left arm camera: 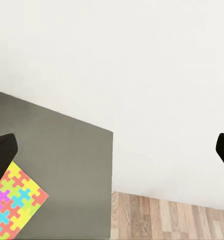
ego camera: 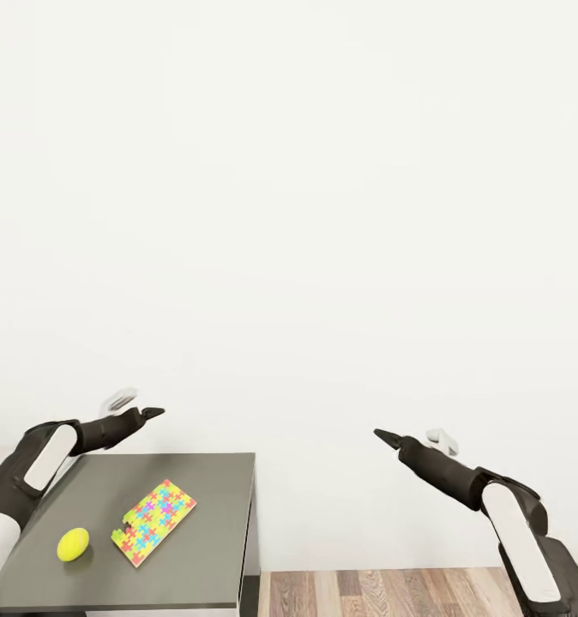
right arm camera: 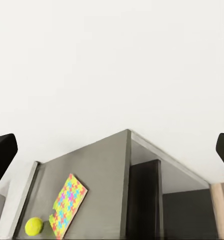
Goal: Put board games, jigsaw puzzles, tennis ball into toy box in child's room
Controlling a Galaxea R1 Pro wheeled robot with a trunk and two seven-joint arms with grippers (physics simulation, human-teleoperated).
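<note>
**Parked at the low dark surface, both hands free, ball and puzzle within reach**

Faces a bare white wall (ego camera: 323, 214), with the dark grey surface (ego camera: 203, 480) low on the left and the wood-plank floor (ego camera: 409, 591) to its right. Finds the tennis ball (ego camera: 73, 544) resting near the front left of that surface, and the jigsaw puzzle (ego camera: 154, 521) lying flat just beside it, skewed to the edges and apart from the ball. Cannot tell whether a second puzzle hides under the first; a notched corner hints at it, no more.

Holds the left arm (ego camera: 57, 450) raised above the back of the surface, well above both toys, and the right arm (ego camera: 460, 480) out over the floor, clear of the surface altogether. Reads as a travelling or ready posture: lifted so as not to sweep the ball off or shove the puzzle.

Shows the left jaws spread wide, one dark fingertip (left arm camera: 2, 155) at each side of the left wrist view, with nothing between. Shows the right jaws just as wide, a fingertip (right arm camera: 2, 152) at each side of the right wrist view, likewise bare.

Suggests the left arm for the first pick, being nearer. Expect trouble from the thin puzzle, hard to pinch off a flat top, and from a ball apt to roll when nudged
</note>
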